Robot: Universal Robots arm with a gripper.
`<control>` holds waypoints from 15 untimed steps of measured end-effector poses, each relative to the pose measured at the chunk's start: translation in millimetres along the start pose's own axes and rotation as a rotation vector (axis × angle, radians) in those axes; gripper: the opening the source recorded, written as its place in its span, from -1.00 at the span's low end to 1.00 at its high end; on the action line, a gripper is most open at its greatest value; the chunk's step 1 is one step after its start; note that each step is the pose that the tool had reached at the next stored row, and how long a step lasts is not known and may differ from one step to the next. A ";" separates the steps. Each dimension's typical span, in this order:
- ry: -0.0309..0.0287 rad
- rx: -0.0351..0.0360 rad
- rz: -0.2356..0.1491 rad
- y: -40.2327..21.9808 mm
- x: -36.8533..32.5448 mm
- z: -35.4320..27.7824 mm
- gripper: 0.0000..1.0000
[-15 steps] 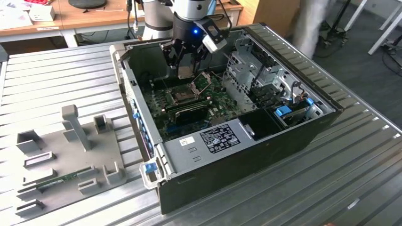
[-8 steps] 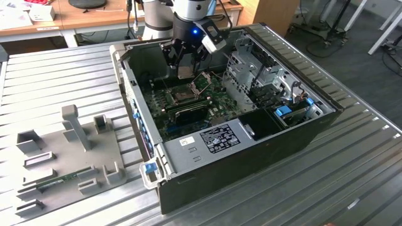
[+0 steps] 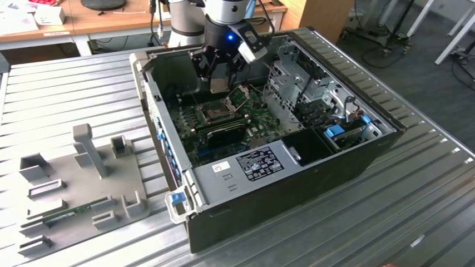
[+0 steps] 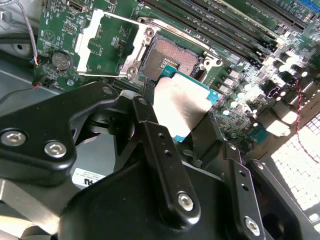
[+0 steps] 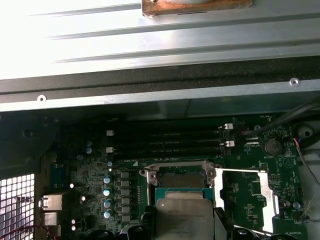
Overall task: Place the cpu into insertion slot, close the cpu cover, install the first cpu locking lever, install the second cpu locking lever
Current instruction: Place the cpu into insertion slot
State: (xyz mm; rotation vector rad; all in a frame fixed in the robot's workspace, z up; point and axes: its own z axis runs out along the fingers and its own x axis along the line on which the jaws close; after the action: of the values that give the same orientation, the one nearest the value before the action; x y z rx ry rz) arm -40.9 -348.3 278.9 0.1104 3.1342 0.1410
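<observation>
Your claw (image 4: 184, 131) is gripping the cpu (image 4: 181, 100) by opposite edges, just above the bare insertion slot (image 4: 172, 57); the cpu cover (image 4: 107, 45) stands swung open beside it. Treat the chip as light, stiff and fragile underneath, so hold the edges only and keep it level.

One cpu (image 4: 182, 102), one insertion slot (image 4: 172, 57), one cpu cover (image 4: 141, 47), seemingly four memory slots (image 5: 167, 141), one coin cell battery (image 4: 60, 60).
</observation>
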 end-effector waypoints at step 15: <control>-0.0021 -0.0001 0.023 0.0 0.0 0.1 0.08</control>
State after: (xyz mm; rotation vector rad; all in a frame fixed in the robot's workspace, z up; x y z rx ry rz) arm -40.9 -348.2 278.8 0.1460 3.1316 0.1411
